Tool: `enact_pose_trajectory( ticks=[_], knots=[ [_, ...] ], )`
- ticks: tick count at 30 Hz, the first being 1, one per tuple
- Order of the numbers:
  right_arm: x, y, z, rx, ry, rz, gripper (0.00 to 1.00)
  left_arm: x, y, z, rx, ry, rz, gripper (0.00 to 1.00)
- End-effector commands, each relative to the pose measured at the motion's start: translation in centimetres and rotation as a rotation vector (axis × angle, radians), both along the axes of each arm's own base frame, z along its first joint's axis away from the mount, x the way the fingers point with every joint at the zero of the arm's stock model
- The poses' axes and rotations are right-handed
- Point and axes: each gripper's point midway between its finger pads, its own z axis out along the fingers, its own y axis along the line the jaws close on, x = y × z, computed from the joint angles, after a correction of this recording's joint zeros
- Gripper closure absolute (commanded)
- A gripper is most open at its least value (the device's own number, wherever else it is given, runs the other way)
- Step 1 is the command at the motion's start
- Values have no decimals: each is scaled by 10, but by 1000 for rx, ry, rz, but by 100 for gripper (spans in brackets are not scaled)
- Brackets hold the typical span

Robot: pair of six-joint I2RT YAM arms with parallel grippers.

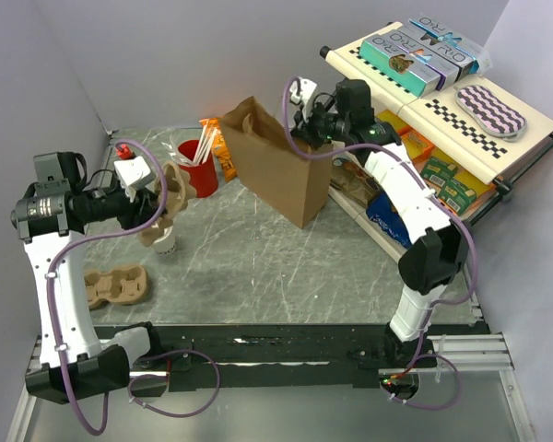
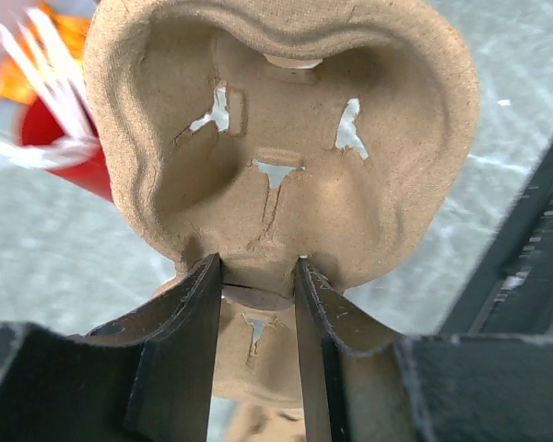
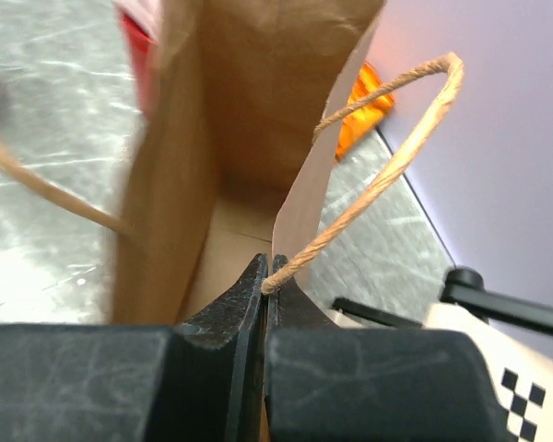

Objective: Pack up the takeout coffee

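Note:
My left gripper [image 1: 159,201] [image 2: 258,267] is shut on the middle ridge of a brown pulp carrier tray [image 1: 173,184] [image 2: 286,138] and holds it tilted above the table. The white takeout coffee cup [image 1: 165,245] stands on the table below the tray, with only its lower part showing. In the left wrist view the tray hides the cup. The brown paper bag [image 1: 281,166] [image 3: 230,120] stands open at mid table. My right gripper [image 1: 313,127] [image 3: 267,269] is shut on the bag's far rim at the foot of its twine handle [image 3: 387,166].
A red cup with white sticks [image 1: 199,168] [image 2: 60,138] stands left of the bag, with an orange snack pack [image 1: 223,147] behind it. A second pulp tray [image 1: 118,284] lies at the front left. A rack of boxes [image 1: 424,64] and packets [image 1: 387,216] lines the right side.

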Motion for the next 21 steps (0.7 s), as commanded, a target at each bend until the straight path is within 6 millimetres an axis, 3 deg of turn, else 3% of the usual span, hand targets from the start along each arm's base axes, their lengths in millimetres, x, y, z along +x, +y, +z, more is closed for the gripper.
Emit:
enact_pose_trajectory(
  ticks=[1, 7, 10, 19, 21],
  knots=[
    [-39, 15, 38, -17, -125, 108, 100, 9, 3, 35, 84, -193, -22, 99],
    [-58, 24, 50, -24, -150, 139, 100, 13, 1, 41, 84, -221, -37, 99],
    [-71, 27, 49, -41, -153, 160, 100, 13, -4, 58, 56, -267, -34, 99],
    [-110, 41, 45, -32, -114, 194, 100, -5, -43, 182, -181, -583, -96, 99],
    [-117, 44, 50, -27, -121, 202, 100, -11, -51, 197, -228, -614, -127, 99]
  ],
)
